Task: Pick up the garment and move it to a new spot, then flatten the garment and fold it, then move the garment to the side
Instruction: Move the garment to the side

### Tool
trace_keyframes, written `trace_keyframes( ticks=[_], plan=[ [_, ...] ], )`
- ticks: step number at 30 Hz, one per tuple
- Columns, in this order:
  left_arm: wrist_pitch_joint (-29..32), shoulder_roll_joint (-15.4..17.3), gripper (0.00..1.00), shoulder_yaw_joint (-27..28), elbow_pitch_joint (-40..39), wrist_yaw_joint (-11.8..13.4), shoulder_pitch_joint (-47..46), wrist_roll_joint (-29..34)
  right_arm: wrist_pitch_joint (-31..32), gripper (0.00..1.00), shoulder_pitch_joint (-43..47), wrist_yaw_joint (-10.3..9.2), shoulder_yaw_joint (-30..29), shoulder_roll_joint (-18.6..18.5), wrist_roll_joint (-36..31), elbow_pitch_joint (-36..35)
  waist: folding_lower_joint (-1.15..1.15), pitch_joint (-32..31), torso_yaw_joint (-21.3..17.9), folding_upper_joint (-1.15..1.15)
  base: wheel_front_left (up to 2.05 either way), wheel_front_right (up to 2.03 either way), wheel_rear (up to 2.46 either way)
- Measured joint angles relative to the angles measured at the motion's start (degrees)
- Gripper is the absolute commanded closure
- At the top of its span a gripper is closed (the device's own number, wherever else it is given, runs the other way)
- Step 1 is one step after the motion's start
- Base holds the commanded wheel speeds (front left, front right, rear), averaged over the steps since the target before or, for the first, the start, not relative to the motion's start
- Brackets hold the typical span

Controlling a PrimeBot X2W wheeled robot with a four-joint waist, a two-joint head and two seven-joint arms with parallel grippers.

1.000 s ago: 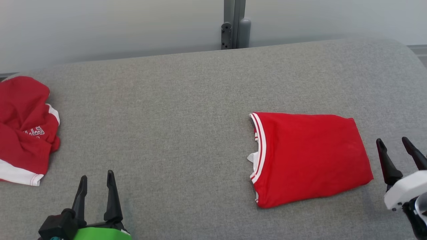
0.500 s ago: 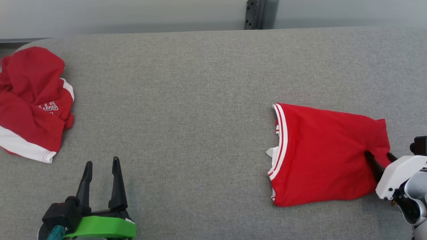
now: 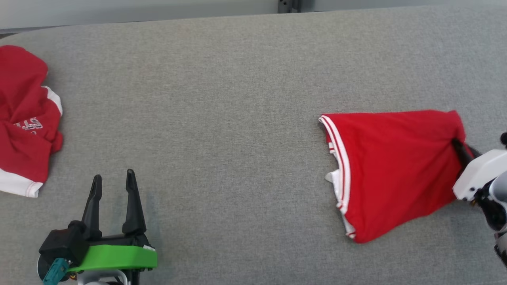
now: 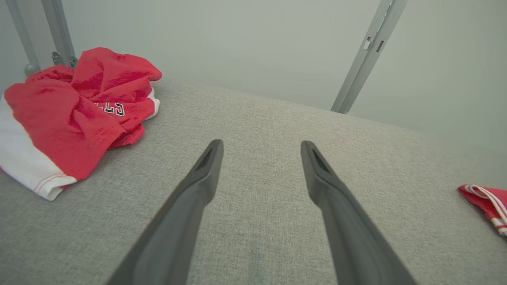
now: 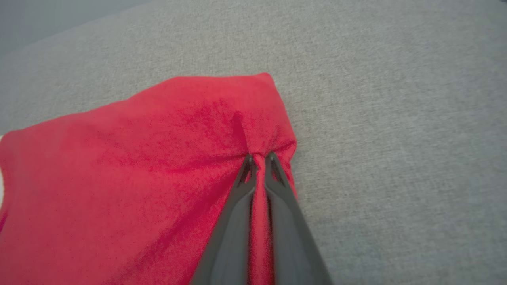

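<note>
right jaws pinch the folded garment (image 3: 392, 170), left jaws gape empty; crumpled garment (image 3: 23, 118) makes two.

Grey fabric-topped table (image 3: 222, 99), woven texture, far-left corner rounded. Crumpled red jersey (image 3: 23, 118) w/ white hem band + white lettering half lost in folds, bunched at table's left end, partly cut off by frame edge in head view. Pale wall (image 4: 237, 39) behind table. Grey slotted metal upright (image 4: 366, 55) beyond far edge, slanted in left wrist view. Thinner grey bars (image 4: 59, 35) behind jersey, small bracket low down.
</note>
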Motion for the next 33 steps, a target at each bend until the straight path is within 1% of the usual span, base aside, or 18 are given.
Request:
trace_keyframes(
  ticks=[5, 9, 12, 16, 17, 18, 19, 21, 23, 26, 30, 33],
  plan=[
    [-0.08, -0.01, 0.00, 0.73, -0.32, -1.07, -1.70, 2.34, -3.83, 1.00, -5.75, -0.01, -2.64, -3.44, -3.30, 1.12, 0.00, 2.58, -2.60, 0.00, 0.00, 0.00, 0.00],
    [-0.08, -0.01, 0.00, 0.88, -0.80, -2.15, -3.69, 4.65, -5.68, 1.00, -10.72, -0.01, -5.90, -6.19, -7.10, 3.91, 0.00, 5.52, -4.29, 0.00, 0.00, 0.00, 0.00],
    [-0.08, 0.00, 0.00, 0.99, -1.09, -2.74, -4.88, 5.59, -8.01, 1.00, -14.50, -0.01, -8.37, -8.01, -11.38, 7.23, 0.00, 8.11, -5.15, 0.00, 0.00, 0.00, 0.00],
    [-0.08, 0.18, 0.00, 1.33, -1.46, -3.22, -5.49, 6.27, -11.44, 1.00, -19.64, -0.01, -12.58, -9.45, -16.41, 13.12, 0.00, 11.19, -5.92, 0.00, 0.00, 0.00, 0.00],
    [-0.08, 0.22, 0.00, 1.40, -1.53, -3.32, -5.52, 6.53, -12.04, 0.58, -20.70, -0.01, -13.35, -9.49, -17.78, 14.67, 0.00, 11.80, -6.04, 0.00, 0.00, 0.00, 0.00],
    [-0.08, 0.22, 0.00, 1.48, -1.53, -3.35, -5.52, 6.59, -12.22, 0.00, -21.52, -0.01, -13.85, -9.43, -19.30, 16.34, 0.00, 12.33, -6.15, 0.00, 0.00, 0.00, 0.00],
    [-0.07, 0.21, 0.00, 1.71, -1.54, -3.36, -5.50, 6.60, -12.23, 0.00, -22.18, -0.01, -14.22, -9.21, -20.70, 17.81, 0.01, 12.76, -6.24, 0.00, 0.00, 0.00, 0.00],
    [-0.07, 0.23, 0.00, 2.45, -1.70, -3.37, -5.48, 6.60, -15.68, 0.00, -23.27, -0.01, -16.28, -8.67, -23.68, 19.61, 0.01, 13.21, -6.43, 0.00, 0.00, 0.00, 0.00],
    [-0.08, 0.21, 0.00, 2.81, -1.69, -3.38, -5.33, 6.60, -19.22, 0.00, -24.36, -0.01, -17.50, -8.69, -26.83, 20.09, 0.01, 12.96, -6.52, 0.00, 0.00, 0.00, 0.00],
    [-0.08, 0.18, 0.00, 3.23, -1.26, -3.42, -4.76, 6.16, -22.68, 0.00, -24.57, -0.01, -18.41, -7.21, -30.37, 19.33, 0.01, 11.81, -6.64, 0.00, 0.00, 0.00, 0.00],
    [-0.08, 0.10, 0.00, 3.07, 0.20, -3.43, -3.60, 5.16, -23.92, 0.00, -21.41, -0.01, -17.45, -3.54, -30.58, 12.11, 0.01, 8.97, -6.88, 0.00, 0.00, 0.00, 0.00],
    [-0.07, 0.07, 0.00, 2.41, 1.25, -3.15, -2.04, 3.78, -24.06, 0.00, -14.50, -0.01, -16.71, -1.37, -29.04, 1.35, 0.00, 5.91, -7.16, 0.00, 0.00, 0.00, 0.00]
  ],
)
